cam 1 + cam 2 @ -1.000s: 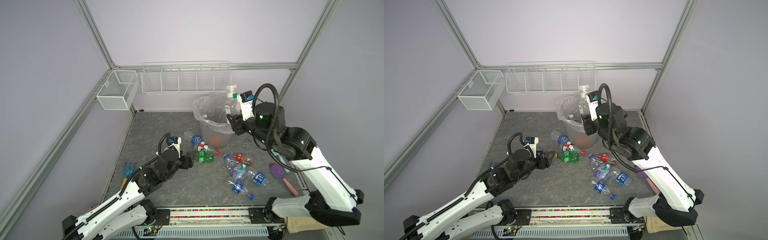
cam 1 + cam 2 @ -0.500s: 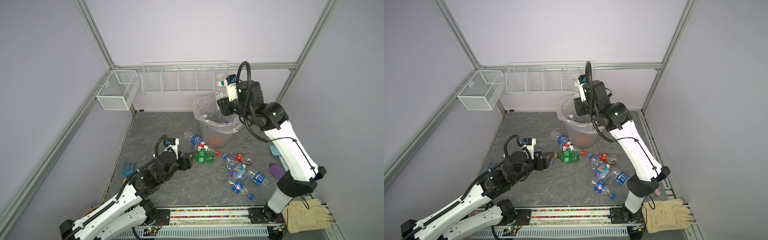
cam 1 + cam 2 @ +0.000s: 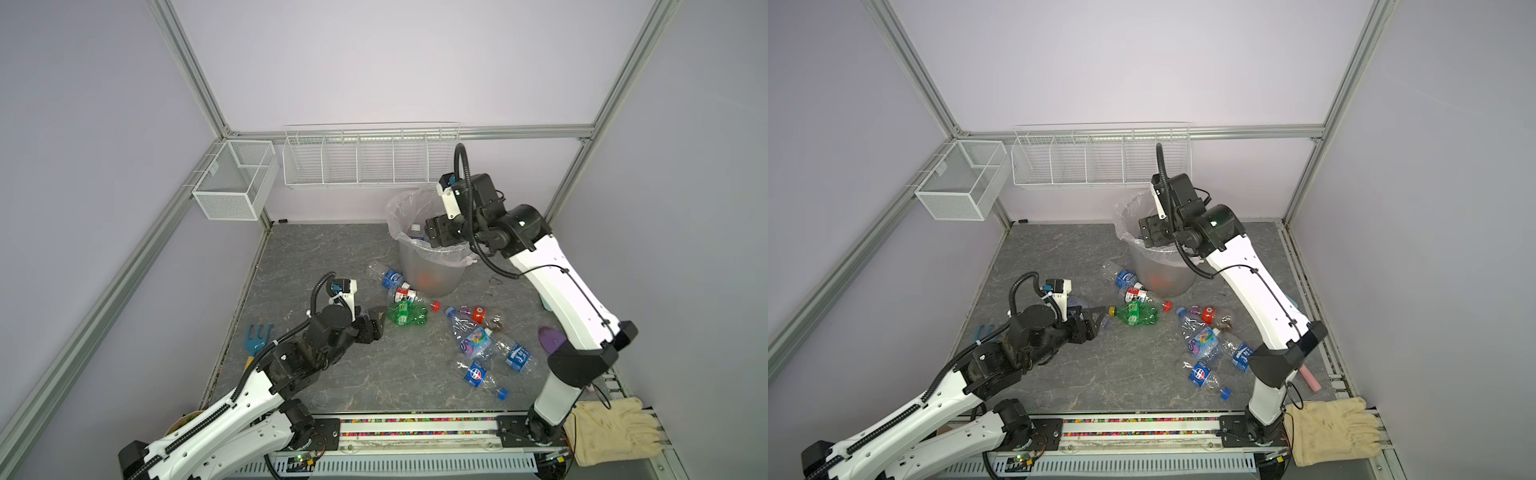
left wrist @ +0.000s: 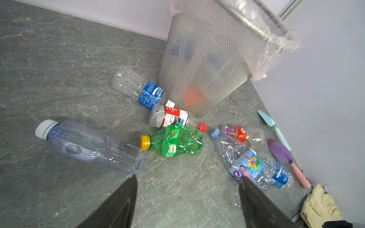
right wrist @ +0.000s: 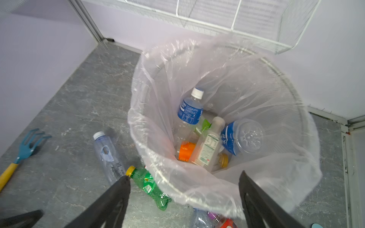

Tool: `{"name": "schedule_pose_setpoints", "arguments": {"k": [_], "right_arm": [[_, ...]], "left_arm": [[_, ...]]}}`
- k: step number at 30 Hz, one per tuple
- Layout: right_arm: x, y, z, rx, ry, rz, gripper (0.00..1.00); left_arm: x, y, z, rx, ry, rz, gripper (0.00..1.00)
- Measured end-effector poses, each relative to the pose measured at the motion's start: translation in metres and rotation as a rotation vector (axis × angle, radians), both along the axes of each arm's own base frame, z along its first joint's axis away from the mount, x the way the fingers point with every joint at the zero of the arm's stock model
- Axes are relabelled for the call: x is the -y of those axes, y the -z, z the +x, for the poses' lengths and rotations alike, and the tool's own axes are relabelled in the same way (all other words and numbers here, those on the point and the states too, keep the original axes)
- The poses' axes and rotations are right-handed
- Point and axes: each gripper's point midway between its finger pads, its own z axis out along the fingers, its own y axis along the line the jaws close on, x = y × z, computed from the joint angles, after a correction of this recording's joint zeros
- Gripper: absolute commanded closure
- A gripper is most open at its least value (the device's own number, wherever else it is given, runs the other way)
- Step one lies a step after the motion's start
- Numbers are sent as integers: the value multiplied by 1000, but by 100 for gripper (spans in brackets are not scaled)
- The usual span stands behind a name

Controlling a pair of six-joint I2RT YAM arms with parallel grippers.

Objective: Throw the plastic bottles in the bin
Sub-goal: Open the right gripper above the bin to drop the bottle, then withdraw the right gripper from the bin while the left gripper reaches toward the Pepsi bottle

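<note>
My right gripper (image 5: 183,199) is hanging spread and empty over the bin (image 5: 292,94) | plastic bottles (image 5: 207,146) are lying inside | my left gripper (image 4: 187,199) is gaping, empty, near the green bottle (image 4: 175,142) on the floor.

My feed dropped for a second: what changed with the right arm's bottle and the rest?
The right pincer swung left over the round grey lined bin, opened and let go of its clear white-capped bottle, which now lies inside. The left pincer stays open near the crushed green bottle; the floor bottles are unmoved.
</note>
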Motion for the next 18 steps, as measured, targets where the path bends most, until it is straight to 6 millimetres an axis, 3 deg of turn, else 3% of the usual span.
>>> {"name": "schedule_pose_setpoints", "arguments": {"k": [3, 6, 12, 18], "right_arm": [[14, -36, -11, 85, 14, 60, 12], [24, -49, -22, 119, 20, 84, 12], [31, -20, -39, 93, -7, 83, 12], [42, 19, -69, 80, -56, 112, 12]], "left_arm": [[5, 8, 0, -18, 15, 26, 20], [10, 7, -3, -13, 44, 21, 19], [39, 5, -14, -2, 159, 50, 19], [95, 5, -36, 26, 343, 174, 17]]}}
